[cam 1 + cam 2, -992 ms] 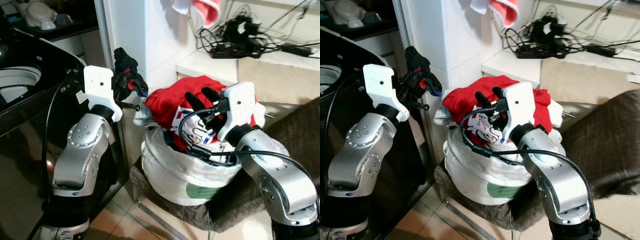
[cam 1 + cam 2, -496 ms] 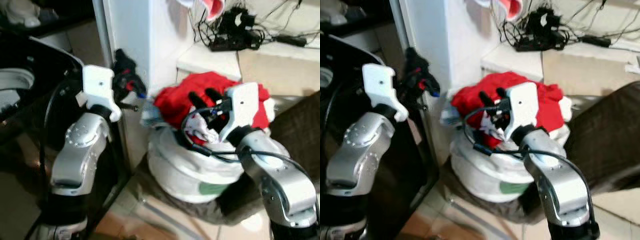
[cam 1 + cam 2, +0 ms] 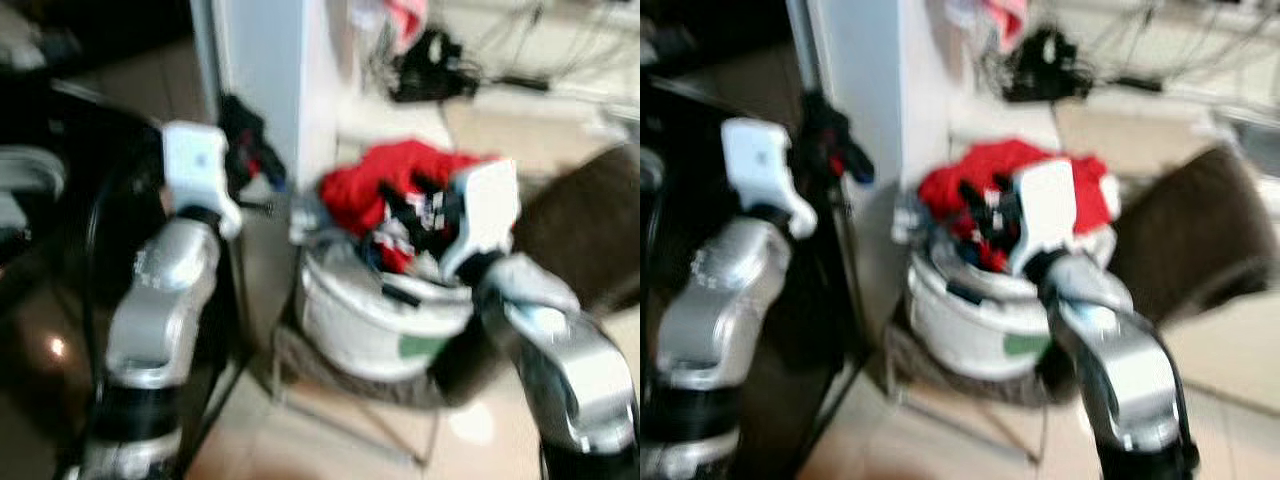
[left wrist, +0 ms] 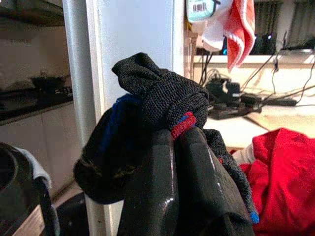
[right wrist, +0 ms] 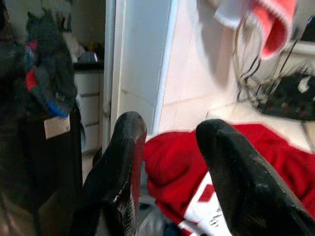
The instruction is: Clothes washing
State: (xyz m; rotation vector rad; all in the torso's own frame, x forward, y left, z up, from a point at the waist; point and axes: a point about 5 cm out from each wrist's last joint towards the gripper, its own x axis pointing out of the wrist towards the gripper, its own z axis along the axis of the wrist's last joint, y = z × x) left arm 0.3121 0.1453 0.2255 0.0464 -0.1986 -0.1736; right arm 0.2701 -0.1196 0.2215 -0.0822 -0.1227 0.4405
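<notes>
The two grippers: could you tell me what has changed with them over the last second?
Little has changed beyond the camera: the head views have shifted and blurred, so the robot itself is moving. The left gripper stays shut on the dark sock, held up beside the white pillar. The right gripper still hovers open over the red garment in the white laundry bag.

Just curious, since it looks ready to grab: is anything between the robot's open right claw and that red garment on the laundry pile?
Nothing visible. The right gripper hangs open just above the red garment heaped on the white laundry bag, with only air between its fingers and the cloth.
</notes>
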